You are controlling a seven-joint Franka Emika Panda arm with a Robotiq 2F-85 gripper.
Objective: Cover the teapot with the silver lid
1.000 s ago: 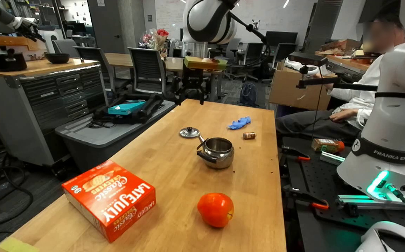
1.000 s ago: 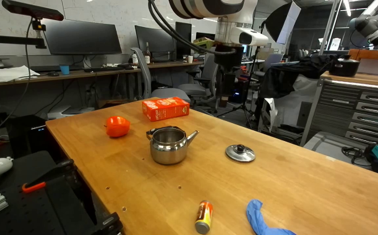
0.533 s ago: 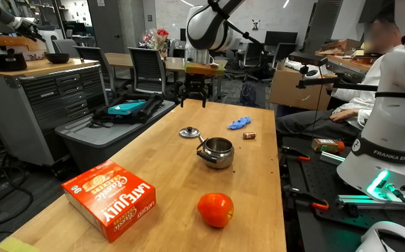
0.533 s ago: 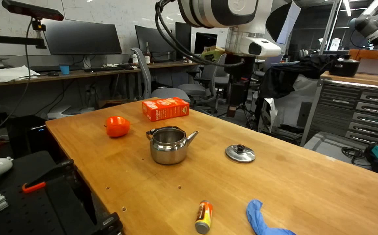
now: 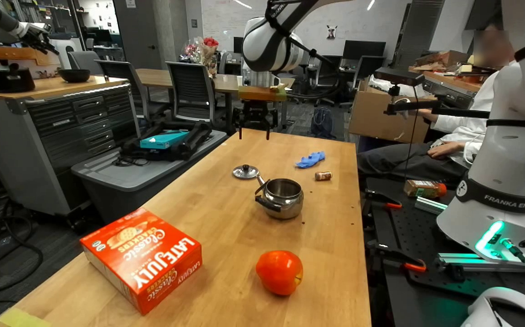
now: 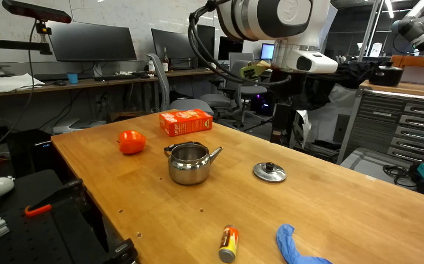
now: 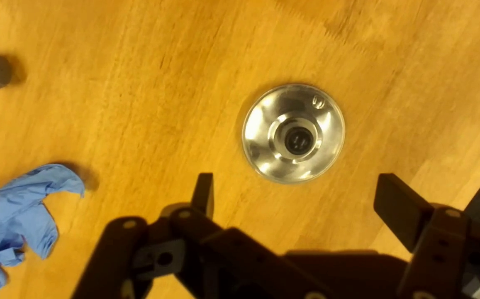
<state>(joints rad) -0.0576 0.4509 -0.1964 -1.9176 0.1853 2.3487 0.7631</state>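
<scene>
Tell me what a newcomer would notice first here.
Probably the bright red cracker box, lower left in an exterior view. To its right sits a round, glossy red-orange object, with the shiny, lidless teapot standing farther back. In the wrist view, the silver lid shines centrally, the open gripper lower in frame.

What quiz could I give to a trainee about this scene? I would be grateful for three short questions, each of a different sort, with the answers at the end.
1. True or false: the silver lid lies on the wooden table, apart from the teapot.
2. What lies on the table at the lower left of the wrist view?
A) Late July cracker box
B) blue glove
C) teapot
3. Complete with one word: the pincer is ____ and holds nothing.

Key:
1. True
2. B
3. open
</scene>
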